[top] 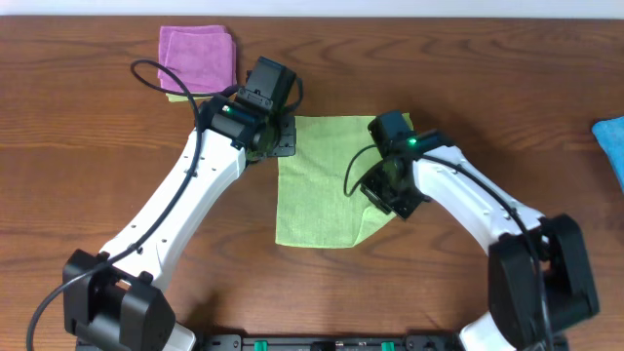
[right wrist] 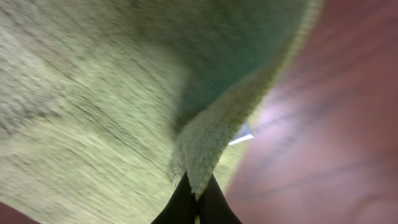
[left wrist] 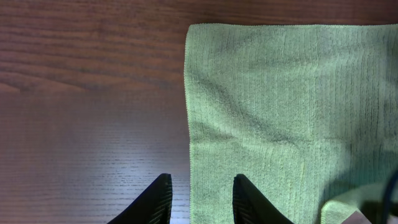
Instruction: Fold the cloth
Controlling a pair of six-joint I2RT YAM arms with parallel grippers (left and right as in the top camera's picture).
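Two arms are over the wooden table (top: 88,146), and the green cloth (top: 317,185) lies spread between them near the middle. The right gripper (top: 390,190) is down at the cloth's right edge. Its wrist view shows the gripper (right wrist: 197,202) closed tight, with a fold of green cloth (right wrist: 93,93) pinched between the fingertips. That edge rises off the wood while the rest lies flat.

Over on the other side, the left gripper (top: 283,136) hangs at the cloth's far left corner. In its wrist view the gripper (left wrist: 200,193) has its fingers apart and nothing between them. One tip sits over bare wood and the other over the cloth (left wrist: 280,106), so they straddle the left hem. I cannot tell whether they touch it.

Well apart from the action, a folded pink cloth (top: 198,57) sits at the table's far left. A blue cloth (top: 612,146) peeks in at the right edge.
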